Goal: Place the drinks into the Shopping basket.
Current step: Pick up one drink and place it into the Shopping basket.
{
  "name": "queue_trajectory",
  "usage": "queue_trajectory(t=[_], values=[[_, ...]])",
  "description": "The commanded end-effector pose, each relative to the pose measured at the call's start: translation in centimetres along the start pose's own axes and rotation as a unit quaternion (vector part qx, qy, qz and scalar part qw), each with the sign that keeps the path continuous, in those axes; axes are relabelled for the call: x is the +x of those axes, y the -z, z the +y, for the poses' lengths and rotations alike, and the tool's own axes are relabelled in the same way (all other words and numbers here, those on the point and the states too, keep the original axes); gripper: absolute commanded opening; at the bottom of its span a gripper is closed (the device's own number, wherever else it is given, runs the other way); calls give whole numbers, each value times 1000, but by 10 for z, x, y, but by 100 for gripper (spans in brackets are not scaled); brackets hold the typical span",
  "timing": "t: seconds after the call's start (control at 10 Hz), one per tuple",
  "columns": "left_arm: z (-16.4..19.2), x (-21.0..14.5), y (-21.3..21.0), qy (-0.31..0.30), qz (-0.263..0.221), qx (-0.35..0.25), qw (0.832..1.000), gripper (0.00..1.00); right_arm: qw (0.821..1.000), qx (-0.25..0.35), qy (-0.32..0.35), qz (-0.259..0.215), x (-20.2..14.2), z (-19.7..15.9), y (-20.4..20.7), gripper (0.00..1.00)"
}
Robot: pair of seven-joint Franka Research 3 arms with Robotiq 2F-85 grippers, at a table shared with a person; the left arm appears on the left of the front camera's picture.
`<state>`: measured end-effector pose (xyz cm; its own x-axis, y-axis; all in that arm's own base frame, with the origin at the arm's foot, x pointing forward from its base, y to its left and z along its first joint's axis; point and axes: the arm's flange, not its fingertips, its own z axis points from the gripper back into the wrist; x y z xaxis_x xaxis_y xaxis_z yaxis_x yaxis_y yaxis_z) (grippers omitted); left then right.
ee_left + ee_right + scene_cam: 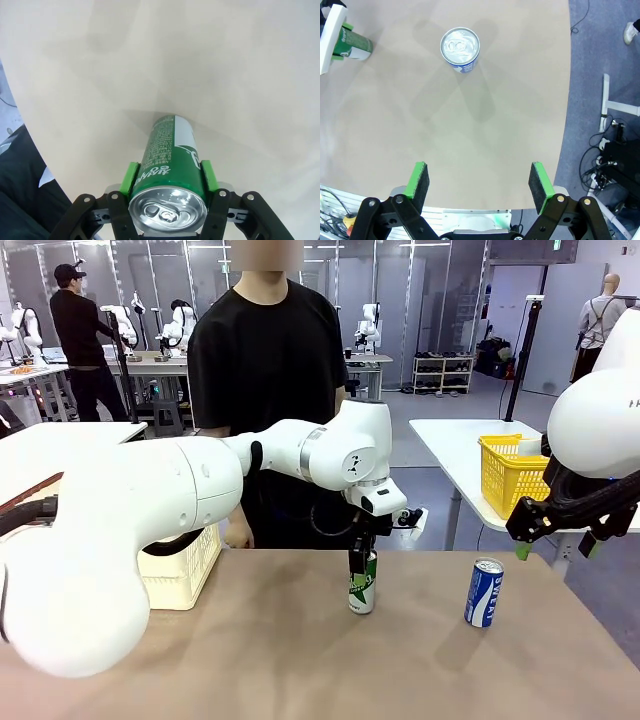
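Left gripper (169, 175) clamped slim green metal can (362, 585) on tan table (300, 670), right gripper (479, 181) gaped empty, blue-and-white can (484, 592) not yet in cream plastic lattice basket (190, 570).

Beige tabletop (300, 670), grey floor (425, 455), white side table (460, 432), low shelf rack (443, 375) at back.

Beige bench (300, 660), surface plain. One green can (362, 582) stands upright near its middle. One blue-and-white can (484, 592) stands upright, right of the green can, well apart. One cream basket (185, 575) sits left of the green can, by the far edge.
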<state>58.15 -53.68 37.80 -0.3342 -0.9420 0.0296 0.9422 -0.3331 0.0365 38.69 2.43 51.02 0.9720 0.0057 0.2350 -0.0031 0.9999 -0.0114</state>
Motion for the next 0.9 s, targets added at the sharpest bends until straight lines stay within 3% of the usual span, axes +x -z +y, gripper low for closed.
queue_trajectory(t=[0.0, 0.1, 0.2, 0.5, 0.8], values=[[18, 6, -8, -16, -15, 0, 1000, 15, 1000, -2, -1, -1, 0, -2, -1, 100], [17, 4, -8, -17, -17, 0, 1000, 18, 1000, -2, -1, -1, 0, -2, -1, 100], [15, 4, -11, -19, -23, -4, 1000, 0, 1000, -2, -1, -1, 0, -2, -1, 100], [-1, -3, -50, -8, -33, -17, 999, 3, 1000, -2, -1, -1, 0, -2, -1, 100], [-11, -27, -123, -2, -33, -3, 999, 3, 1000, -2, -1, -1, 0, -2, -1, 100]])
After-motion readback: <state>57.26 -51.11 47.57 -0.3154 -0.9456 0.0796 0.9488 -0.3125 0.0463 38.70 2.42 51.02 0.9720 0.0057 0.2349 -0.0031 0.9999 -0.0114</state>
